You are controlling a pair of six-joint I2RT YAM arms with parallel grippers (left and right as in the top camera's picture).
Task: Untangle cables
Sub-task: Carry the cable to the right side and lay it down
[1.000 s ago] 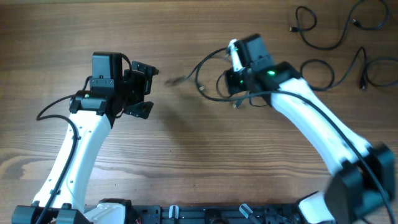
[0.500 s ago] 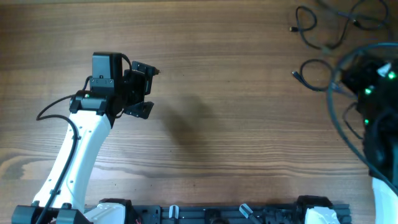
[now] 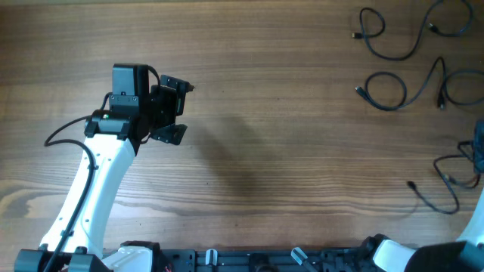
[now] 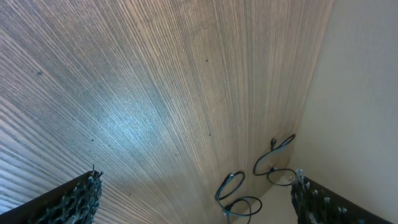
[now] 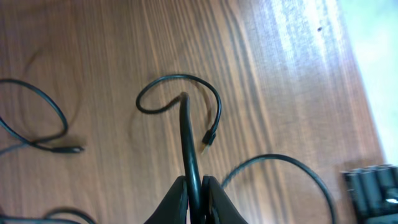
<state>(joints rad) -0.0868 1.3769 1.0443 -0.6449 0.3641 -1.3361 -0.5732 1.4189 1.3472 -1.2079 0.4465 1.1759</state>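
Note:
My right gripper point(image 5: 194, 188) is shut on a black cable point(image 5: 186, 134), which loops out ahead of the jaws onto the wood with its plug end point(image 5: 210, 138) free. In the overhead view this cable point(image 3: 445, 183) lies at the right edge of the table, and the right arm is almost wholly out of frame. My left gripper point(image 3: 181, 108) is open and empty, held above bare wood at the left. It shows the same in the left wrist view point(image 4: 196, 186).
Two separate black cables lie at the far right: one at the top, another below it. The left wrist view shows both of them point(image 4: 273, 163) point(image 4: 233, 194) near the table edge.
My right arm has swung from the table's middle to the far right edge, carrying the black cable with it. The left arm has not moved.

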